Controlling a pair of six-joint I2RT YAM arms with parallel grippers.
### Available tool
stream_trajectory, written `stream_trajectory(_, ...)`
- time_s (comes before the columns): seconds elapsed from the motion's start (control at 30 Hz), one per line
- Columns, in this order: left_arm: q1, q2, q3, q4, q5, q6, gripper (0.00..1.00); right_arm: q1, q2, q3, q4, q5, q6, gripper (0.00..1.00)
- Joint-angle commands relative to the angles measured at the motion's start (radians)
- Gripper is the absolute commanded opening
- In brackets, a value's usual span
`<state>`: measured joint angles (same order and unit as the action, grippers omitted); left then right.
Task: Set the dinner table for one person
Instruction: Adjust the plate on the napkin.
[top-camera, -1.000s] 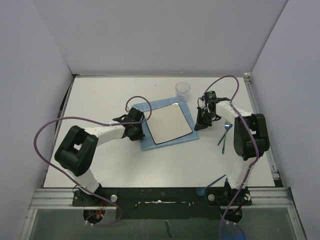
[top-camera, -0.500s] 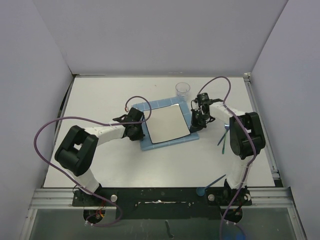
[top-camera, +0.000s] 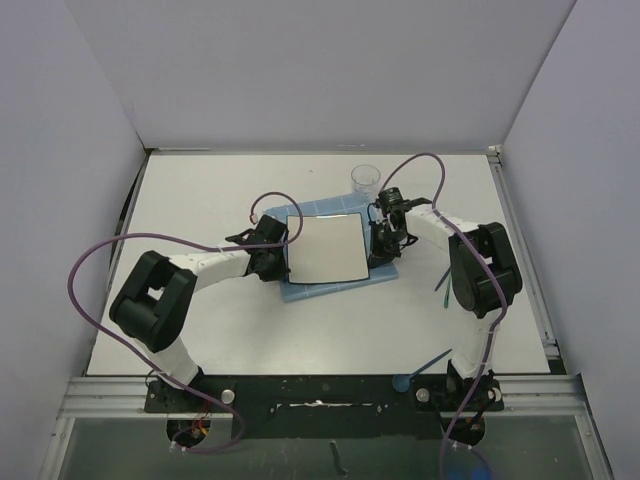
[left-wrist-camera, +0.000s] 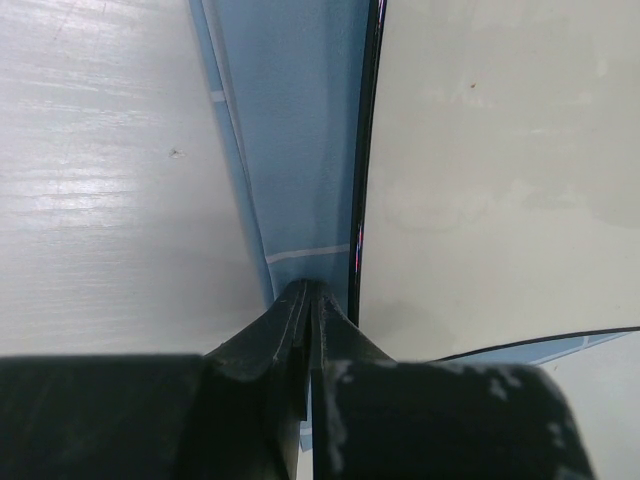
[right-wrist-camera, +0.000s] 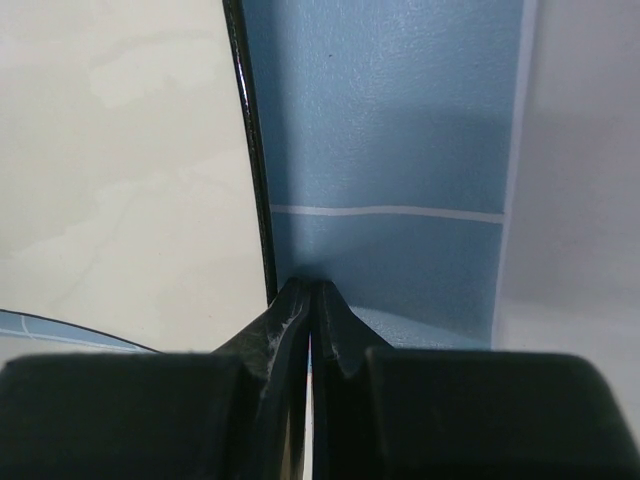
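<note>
The table (top-camera: 200, 200) spread out under both arms, reaching well past them on the far side, with a blue placemat (left-wrist-camera: 290, 120) and a square plate (top-camera: 325, 248) at its middle. The left gripper (left-wrist-camera: 308, 292), closed tight, had its tips down at the placemat just beside the plate's left rim, and the right gripper (right-wrist-camera: 311, 287), also closed tight, sat likewise just beside the right rim. A clear cup (top-camera: 366, 179) stood on the table near the placemat's far right corner.
</note>
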<state>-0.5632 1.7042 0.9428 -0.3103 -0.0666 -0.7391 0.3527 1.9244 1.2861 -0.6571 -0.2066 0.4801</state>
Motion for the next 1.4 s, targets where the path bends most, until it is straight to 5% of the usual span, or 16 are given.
stream_trajectory(0.0, -0.011, 0.061, -0.003, 0.056, 0.028, -0.009, 0.00, -0.002, 0.002, 0.040, 0.009, -0.006, 0.010, 0.00)
stream_trajectory(0.47, -0.041, 0.074, 0.090, 0.060, 0.077, 0.093, 0.00, -0.036, -0.018, 0.039, -0.028, 0.078, 0.003, 0.00)
stream_trajectory(0.67, -0.060, 0.077, 0.110, 0.077, 0.117, 0.118, 0.00, -0.130, -0.054, 0.016, -0.021, 0.022, -0.027, 0.00)
stream_trajectory(1.37, -0.096, 0.067, 0.209, -0.041, 0.105, 0.129, 0.00, -0.126, -0.074, -0.059, 0.033, -0.028, -0.018, 0.00)
